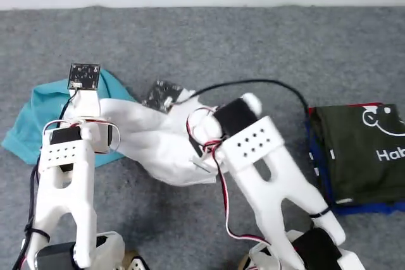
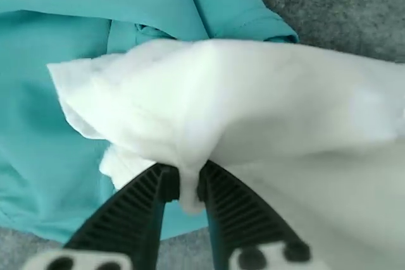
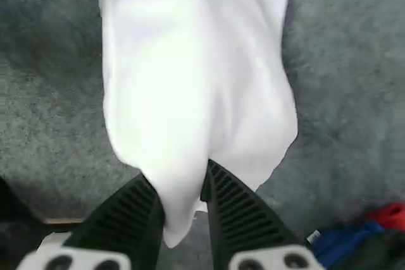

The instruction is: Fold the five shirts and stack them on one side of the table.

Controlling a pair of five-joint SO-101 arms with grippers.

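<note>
A white shirt hangs bunched between the two arms, lifted off the grey table. My left gripper is shut on one edge of the white shirt, above a teal shirt that lies spread at the table's left. My right gripper is shut on another edge of the white shirt, near the middle of the table. At the right edge lies a stack of folded shirts: a dark green one on top, with blue and a red edge under it.
The grey carpet-like table surface lies bare toward the back and between the arms and the stack. A black cable arcs from the right arm toward the stack. A pale wall runs along the far edge.
</note>
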